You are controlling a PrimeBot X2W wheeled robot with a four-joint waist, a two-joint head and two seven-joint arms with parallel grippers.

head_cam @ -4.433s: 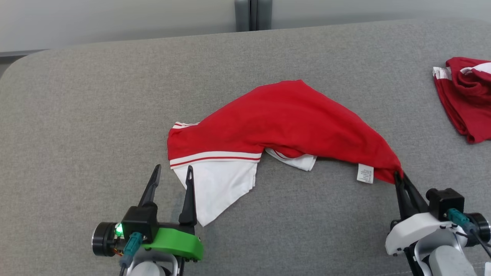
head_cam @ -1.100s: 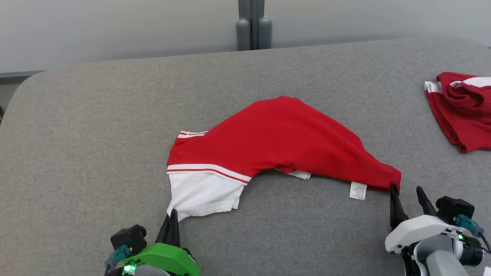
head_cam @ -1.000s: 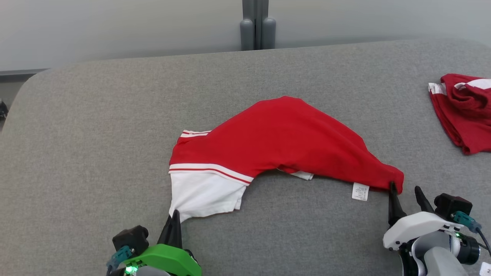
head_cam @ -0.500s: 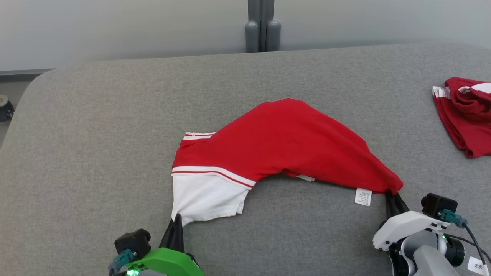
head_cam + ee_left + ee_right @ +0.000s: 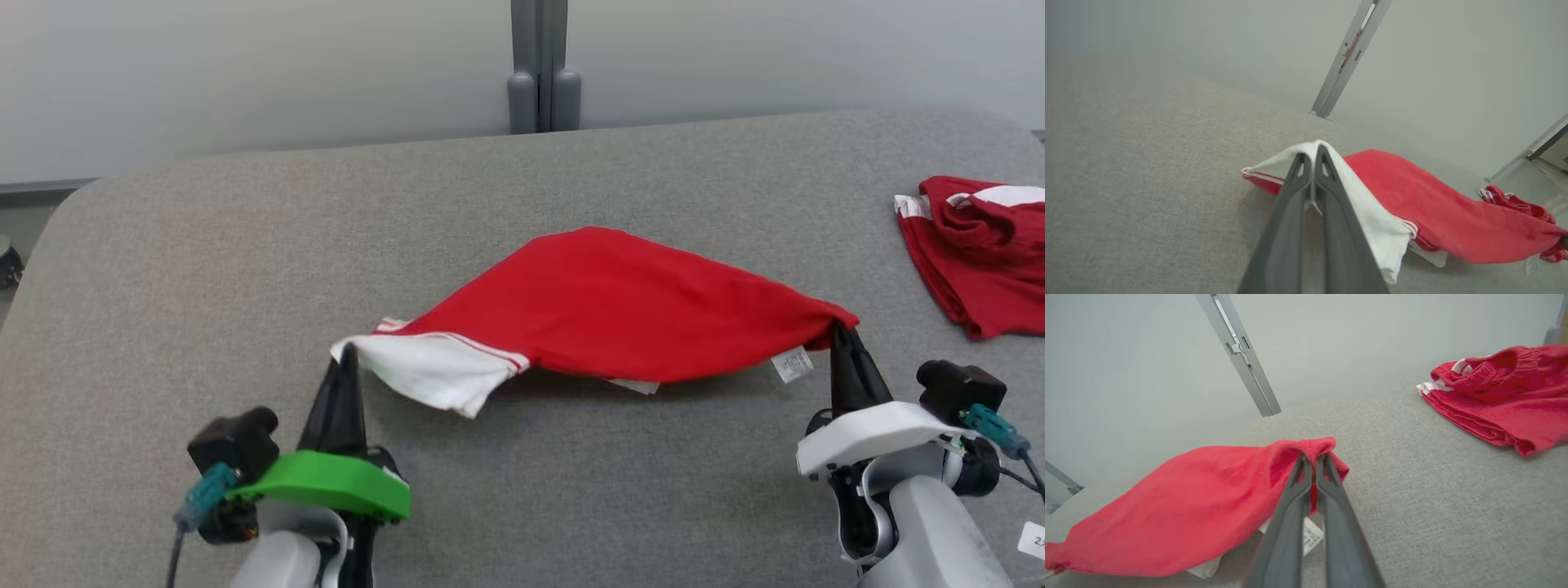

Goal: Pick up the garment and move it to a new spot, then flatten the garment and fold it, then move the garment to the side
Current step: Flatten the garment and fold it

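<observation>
left tool [image 5: 349,351] and right tool [image 5: 838,330] tight on opposite garment [image 5: 620,306] edges, wide grey surface [image 5: 245,245] ahead

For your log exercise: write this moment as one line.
left hand: shut on garment | right hand: shut on garment | ends raised

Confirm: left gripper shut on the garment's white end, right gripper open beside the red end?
No. The right gripper is shut on the garment's red end, not open beside it: the right wrist view shows cloth pinched between its fingers. The left gripper is shut on the white end, as stated.
</observation>
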